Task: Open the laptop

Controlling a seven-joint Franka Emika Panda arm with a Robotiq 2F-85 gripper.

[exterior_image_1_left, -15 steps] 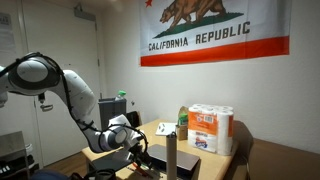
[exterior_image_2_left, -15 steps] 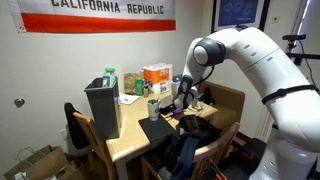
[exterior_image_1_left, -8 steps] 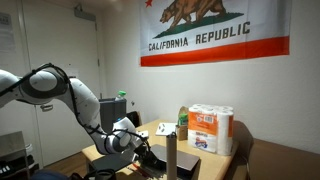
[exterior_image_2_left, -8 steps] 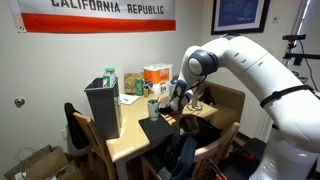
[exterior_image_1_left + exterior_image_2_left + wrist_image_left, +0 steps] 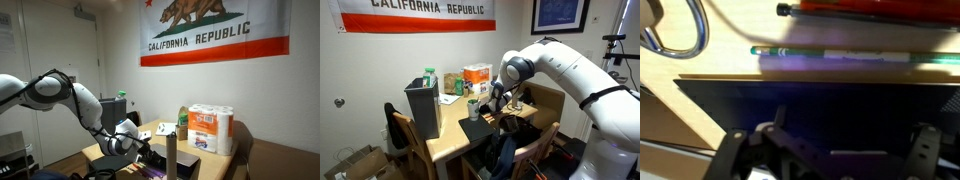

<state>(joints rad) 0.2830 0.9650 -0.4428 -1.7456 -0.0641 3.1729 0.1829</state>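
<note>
The laptop (image 5: 820,105) is a thin dark slab standing partly open on the wooden table (image 5: 730,62). It fills the lower half of the wrist view. It also shows as a dark rectangle near the table's front edge in an exterior view (image 5: 476,131). My gripper (image 5: 830,160) hangs low over the lid with its two fingers spread wide apart and nothing between them. In both exterior views the gripper (image 5: 493,107) (image 5: 140,152) is down near table height at the laptop's side. No blue screen shows.
A green pen (image 5: 830,53), a red object (image 5: 870,8) and a metal loop (image 5: 680,30) lie beyond the laptop. A silver-grey cylindrical bottle (image 5: 171,155) stands close by. A paper-towel pack (image 5: 211,130) and an upright dark grey box (image 5: 423,108) stand on the table.
The arm has moved the gripper across at about the same height. The laptop has not moved and its lid is partly open.
</note>
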